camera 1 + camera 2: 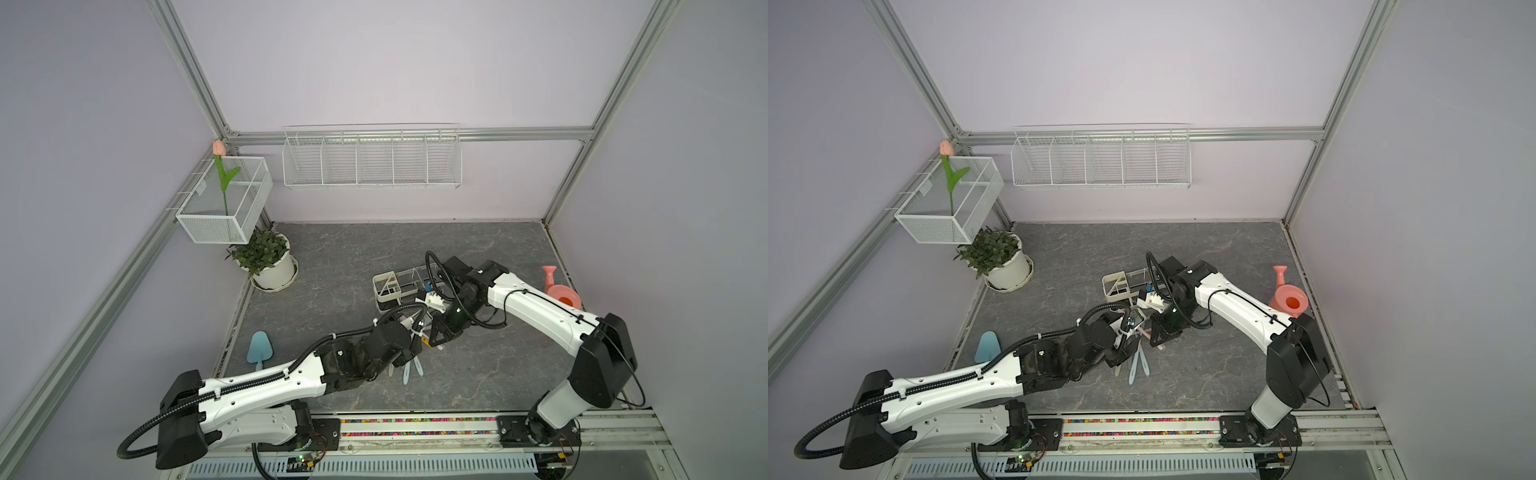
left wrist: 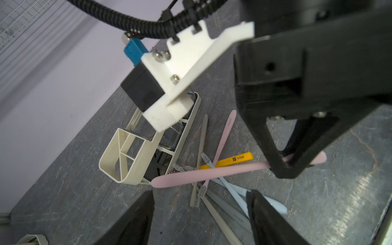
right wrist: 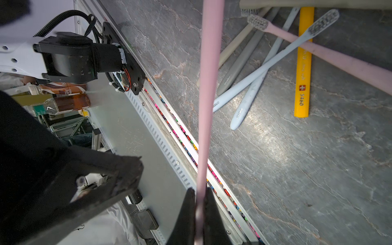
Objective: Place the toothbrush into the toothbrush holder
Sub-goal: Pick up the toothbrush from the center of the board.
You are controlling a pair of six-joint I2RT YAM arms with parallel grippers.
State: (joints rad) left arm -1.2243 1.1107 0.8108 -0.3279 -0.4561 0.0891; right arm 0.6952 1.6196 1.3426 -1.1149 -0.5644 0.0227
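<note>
While the fingers (image 3: 186, 214) of my right gripper (image 3: 200, 191) pinch shut on the pink toothbrush (image 3: 209, 84) near one end, its shaft juts out roughly level above the table (image 3: 297, 169). That keeps it clear of the spare brushes (image 3: 250, 84) heaped below, so I can carry it without dragging them. Beside it my left gripper (image 2: 201, 192) hangs over that heap, jaws wide, gripping nothing. Just past the heap sits the toothbrush holder (image 2: 192, 121), its cream bin (image 2: 125, 161) near the brush's free tip, its clear cups (image 2: 171, 135) partly hidden behind the right wrist camera (image 2: 144, 89). My judgement: held flat, the brush would only bridge the rim, so it must be tipped upright first.
</note>
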